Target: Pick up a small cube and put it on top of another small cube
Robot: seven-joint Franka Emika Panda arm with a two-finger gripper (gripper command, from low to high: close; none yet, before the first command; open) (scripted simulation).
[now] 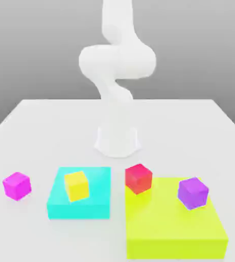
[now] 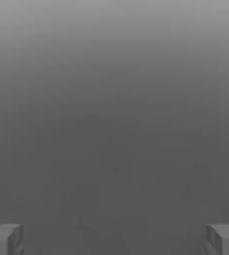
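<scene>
Cubes lie spread across the white table (image 1: 48,123) in your exterior view. Your pink cube (image 1: 16,185) sits alone on the bare tabletop at that view's far left, well apart from the others. Just beside it to the right you have a flat cyan block (image 1: 96,202) with a yellow cube (image 1: 76,185) resting on top, turned slightly askew. The red cube (image 1: 138,178) stands near the middle, touching the back left corner of a larger lime block (image 1: 175,230); whether it rests on that block or on the table just behind it, you cannot tell from here. A purple cube (image 1: 193,193) sits on the lime block toward its right rear. Behind all of this your white arm (image 1: 117,66) rises from its base (image 1: 117,140) at the table's centre, bent over high above the cubes and touching none of them.

Turn to your hand view and you see the gripper (image 2: 114,241) looking at plain grey background. Its two grey fingertips (image 2: 4,239) sit at opposite edges of the picture, spread wide apart, with nothing between them: the tool is fully open and holds nothing.
</scene>
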